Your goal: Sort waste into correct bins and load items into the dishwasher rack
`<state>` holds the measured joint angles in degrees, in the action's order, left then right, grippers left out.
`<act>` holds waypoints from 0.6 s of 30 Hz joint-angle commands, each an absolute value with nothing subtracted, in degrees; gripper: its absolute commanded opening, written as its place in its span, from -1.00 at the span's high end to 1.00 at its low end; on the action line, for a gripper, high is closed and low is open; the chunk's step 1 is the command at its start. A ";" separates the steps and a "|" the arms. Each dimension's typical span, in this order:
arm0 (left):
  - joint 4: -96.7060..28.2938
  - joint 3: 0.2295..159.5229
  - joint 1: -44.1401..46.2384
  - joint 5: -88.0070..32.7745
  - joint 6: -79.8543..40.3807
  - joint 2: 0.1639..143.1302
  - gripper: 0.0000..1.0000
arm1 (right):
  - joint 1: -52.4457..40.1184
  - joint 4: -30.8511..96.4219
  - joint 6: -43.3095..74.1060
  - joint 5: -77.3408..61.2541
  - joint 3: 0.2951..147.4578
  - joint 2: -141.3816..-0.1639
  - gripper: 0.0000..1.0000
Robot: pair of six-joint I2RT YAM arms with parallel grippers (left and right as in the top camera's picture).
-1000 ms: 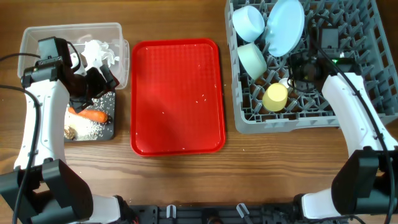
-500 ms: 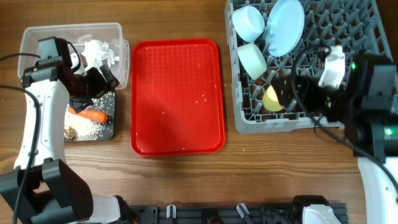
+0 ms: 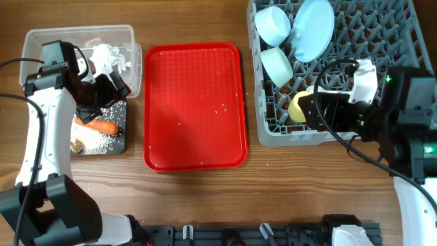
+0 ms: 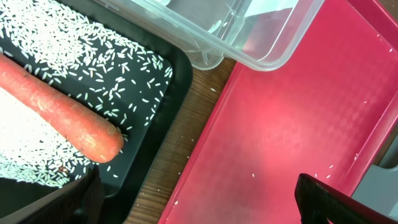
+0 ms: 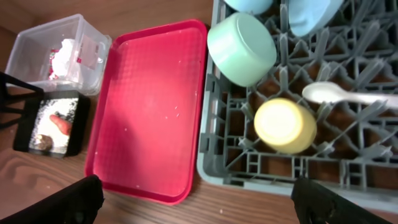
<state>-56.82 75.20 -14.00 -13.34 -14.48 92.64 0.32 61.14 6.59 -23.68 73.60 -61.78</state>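
Dishwasher rack (image 3: 321,139): grey, at the right of the table, loaded. Pale blue plate (image 3: 313,29): stood on edge among the pegs at the far side. Pale blue bowl (image 3: 273,24): set just left of the plate, touching it. Light green bowl (image 5: 241,48): lodged on its side below that bowl. Yellow cup (image 5: 285,124): seated in a cell near the rack's front edge. White spoon (image 5: 348,94): laid across the pegs just right of the cup. Right gripper (image 5: 196,190): held above the rack's front part near the cup, fingers spread wide, nothing between them. Red tray (image 3: 194,68): flat, in the middle, between rack and tubs, with a few rice grains (image 3: 220,109) scattered on it. Clear tub (image 3: 41,41): at far left, with the crumpled tissue (image 3: 109,58) piled inside. Black tub (image 4: 168,106): just in front of the clear tub and beside the tray. Carrot (image 4: 59,115): laid across the black tub on a bed of loose rice. Brown lump (image 3: 76,145): at the tub's near left corner. Left gripper (image 4: 198,183): poised over the black tub's right edge and the tray's rim, fingers wide apart, empty.
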 commanded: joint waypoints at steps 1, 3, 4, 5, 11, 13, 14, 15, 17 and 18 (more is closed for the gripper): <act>-56.86 76.14 -14.11 -13.43 -14.59 92.38 -1.00 | 0.19 58.04 0.95 -22.94 72.62 -61.98 -1.00; -56.86 76.14 -14.11 -13.43 -14.59 92.38 -1.00 | 0.19 54.22 -1.06 -22.44 70.35 -59.88 -0.99; -56.86 76.14 -14.11 -13.43 -14.59 92.38 -1.00 | 0.19 51.42 -1.65 -22.00 68.38 -58.00 -0.99; -56.86 76.14 -14.11 -13.43 -14.59 92.38 -1.00 | 0.19 47.81 -1.52 -20.69 65.71 -55.35 -0.99; -56.86 76.14 -14.11 -13.43 -14.59 92.38 -1.00 | 0.19 26.87 -1.28 -18.87 45.12 -36.73 -0.99; -56.86 76.14 -14.11 -13.43 -14.59 92.38 -1.00 | 0.19 19.42 -0.86 -18.85 36.53 -28.80 -0.99; -56.86 76.14 -14.11 -13.43 -14.59 92.38 -1.00 | 0.19 15.18 -0.84 -18.87 32.36 -25.17 -1.00; -56.86 76.14 -14.11 -13.43 -14.59 92.38 -1.00 | 0.19 11.75 -0.86 -18.87 29.12 -22.41 -1.00; -56.86 76.14 -14.11 -13.43 -14.59 92.38 -1.00 | 0.19 5.87 -0.86 -18.87 23.62 -17.58 -0.99; -56.86 76.14 -14.11 -13.43 -14.59 92.38 -1.00 | 0.19 2.98 -0.84 -18.87 20.73 -15.00 -1.00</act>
